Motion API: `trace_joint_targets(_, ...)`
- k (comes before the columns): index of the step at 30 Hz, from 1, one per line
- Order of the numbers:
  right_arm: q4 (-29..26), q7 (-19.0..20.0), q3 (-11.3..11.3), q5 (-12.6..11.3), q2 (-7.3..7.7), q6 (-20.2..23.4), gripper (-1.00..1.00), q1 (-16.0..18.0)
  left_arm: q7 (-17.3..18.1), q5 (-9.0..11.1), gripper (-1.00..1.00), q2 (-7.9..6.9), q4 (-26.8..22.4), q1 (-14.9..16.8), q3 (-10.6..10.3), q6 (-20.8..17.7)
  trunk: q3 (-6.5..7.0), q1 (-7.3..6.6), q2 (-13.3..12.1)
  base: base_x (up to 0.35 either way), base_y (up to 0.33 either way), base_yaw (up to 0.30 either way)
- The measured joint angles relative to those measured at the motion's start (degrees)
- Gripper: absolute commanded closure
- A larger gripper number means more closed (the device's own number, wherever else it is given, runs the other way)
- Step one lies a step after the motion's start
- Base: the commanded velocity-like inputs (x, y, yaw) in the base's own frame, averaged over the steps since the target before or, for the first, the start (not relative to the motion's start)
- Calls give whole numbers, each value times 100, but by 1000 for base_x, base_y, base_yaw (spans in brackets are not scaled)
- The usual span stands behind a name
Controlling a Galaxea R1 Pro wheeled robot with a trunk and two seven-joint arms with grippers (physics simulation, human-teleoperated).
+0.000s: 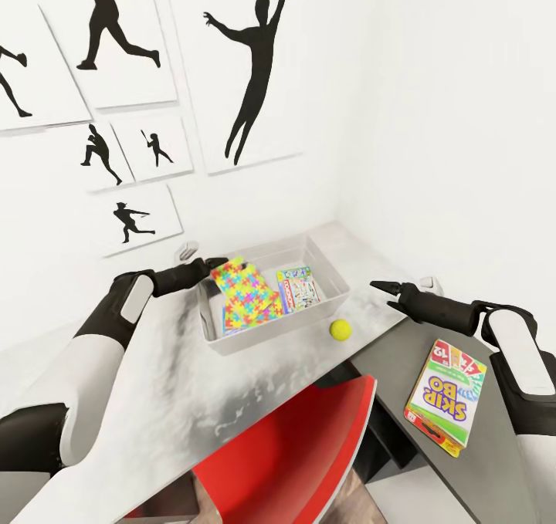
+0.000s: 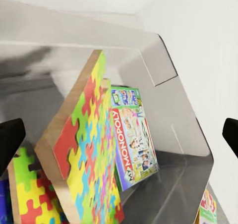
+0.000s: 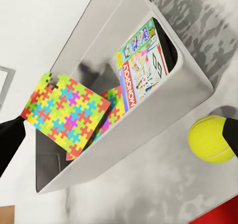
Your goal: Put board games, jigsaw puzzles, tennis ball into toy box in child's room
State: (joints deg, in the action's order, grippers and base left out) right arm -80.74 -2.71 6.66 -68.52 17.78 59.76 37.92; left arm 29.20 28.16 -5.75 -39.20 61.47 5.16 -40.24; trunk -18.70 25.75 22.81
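Over the toy box, my left claw hangs with fingers apart beside a tilted puzzle; the second puzzle and Monopoly box lie inside. I judge the ball and Skip-Bo box remain. My right claw is apart, empty.

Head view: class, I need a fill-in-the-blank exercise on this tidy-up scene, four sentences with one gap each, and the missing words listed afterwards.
1. The tennis ball lying on the table beside the toy box is ____ in colour.
2. The game box inside the toy box has ____ printed on it.
3. The chair pushed under the table is ____.
4. The Skip-Bo box lies on the dark grey ____.

Missing words: yellow; Monopoly; red; cabinet
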Motion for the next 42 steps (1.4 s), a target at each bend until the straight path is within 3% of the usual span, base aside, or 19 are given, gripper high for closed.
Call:
trace_joint_targets(6,-8,-5,-2,0,-2,0,-100,-1,14,4,-100,-69,-11,0,27,-37,0,0,0,0,0,0)
trace_joint_targets(9,-9,-2,-2,0,-3,0,-100,-6,19,9,-100,-215,-22,0,85,-58,0,0,0,0,0,0)
trace_joint_targets(12,-5,0,-2,0,-3,0,-100,-8,24,25,-100,-336,-25,0,278,-91,0,0,0,0,0,0)
trace_joint_targets(16,-7,-2,-11,0,-3,0,-100,-9,57,44,-100,-508,-39,0,770,-297,0,0,0,0,0,0)
trace_joint_targets(20,-2,0,-23,0,-3,0,-100,-9,348,48,-100,-592,-44,-1,1033,-479,0,0,0,0,0,0)
trace_joint_targets(30,0,5,4,-9,-3,0,-100,-9,612,47,-100,-624,-47,-1,1064,-698,23,0,0,0,0,0)
trace_joint_targets(39,0,8,-2,-10,-3,0,-100,-8,622,55,-100,-798,-70,-1,1081,-987,102,2,1,-73,0,0)
trace_joint_targets(42,0,9,-2,-12,-3,0,-100,-9,678,64,-100,-824,-296,-9,1077,-1111,130,0,1,-130,0,0)
